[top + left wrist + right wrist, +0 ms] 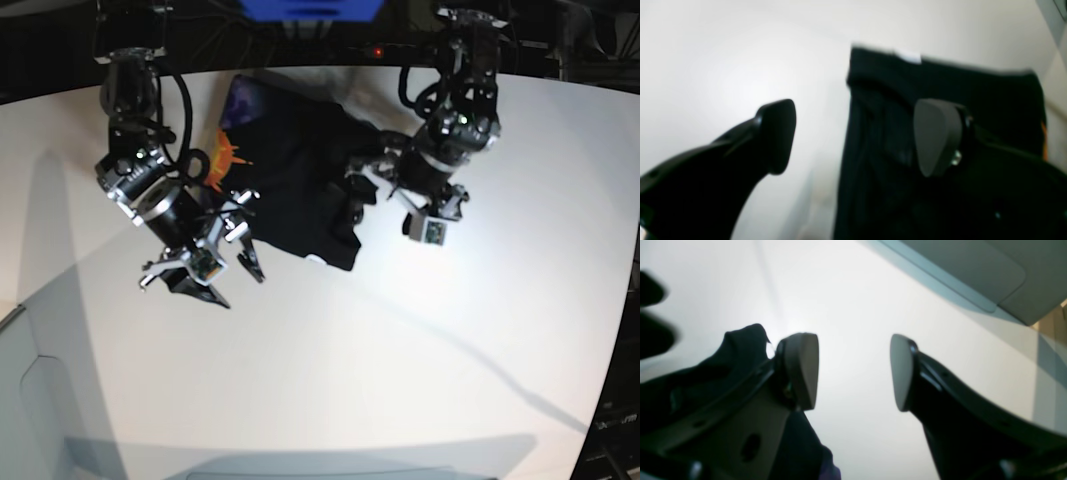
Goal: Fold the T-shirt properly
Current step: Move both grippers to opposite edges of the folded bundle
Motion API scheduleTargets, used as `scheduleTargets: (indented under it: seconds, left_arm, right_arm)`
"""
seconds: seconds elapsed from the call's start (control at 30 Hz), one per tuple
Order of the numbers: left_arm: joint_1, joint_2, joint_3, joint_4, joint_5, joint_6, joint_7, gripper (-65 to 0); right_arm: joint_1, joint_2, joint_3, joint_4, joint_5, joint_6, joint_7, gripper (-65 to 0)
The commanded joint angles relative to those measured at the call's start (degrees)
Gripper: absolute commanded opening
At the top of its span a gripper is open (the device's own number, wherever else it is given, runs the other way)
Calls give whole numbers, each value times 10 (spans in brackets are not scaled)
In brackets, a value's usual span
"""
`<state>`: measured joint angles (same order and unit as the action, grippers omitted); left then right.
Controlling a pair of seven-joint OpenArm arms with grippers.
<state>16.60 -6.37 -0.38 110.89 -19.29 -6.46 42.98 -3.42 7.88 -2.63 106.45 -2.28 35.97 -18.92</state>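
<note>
Black T-shirt [300,190], orange print

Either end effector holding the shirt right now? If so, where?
Nothing is held. The left end effector is open, one finger over the T-shirt with no cloth between. The right end effector is open too, only bare table in the gap.
</note>
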Motion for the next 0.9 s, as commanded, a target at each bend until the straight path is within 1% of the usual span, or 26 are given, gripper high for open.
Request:
scheduleTargets:
  seconds: [0.0,0.1,0.17,0.23,0.43,0.77,0.83,0.87]
  left_arm:
    - [11,2,-2,12,-5,-2,-10,-115]
    - [50,15,1,14,-2,-4,-31,-115]
    - [74,13,3,14,-2,-7,-60,-115]
    - [84,11,24,14,-1,-7,-79,-116]
    - [89,-41,89,14,-1,-2,-88,-116]
    - [85,-45,95,12,-1,-5,-88,-117]
    - [85,-45,95,6,-1,-6,-88,-145]
    - [85,-45,94,4,-1,-6,-88,-183]
  right_arm:
    - [10,3,2,10,10,-4,17,-305]
    - [10,3,2,10,10,-4,17,-305]
    - [10,3,2,10,10,-4,17,-305]
    - [9,3,2,10,10,-4,17,-305]
    - [9,2,3,10,10,-4,17,-305]
    - [7,2,3,10,10,-4,17,-305]
    - [7,3,3,10,9,-4,17,-305]
    - [7,3,3,10,9,-4,17,-305]
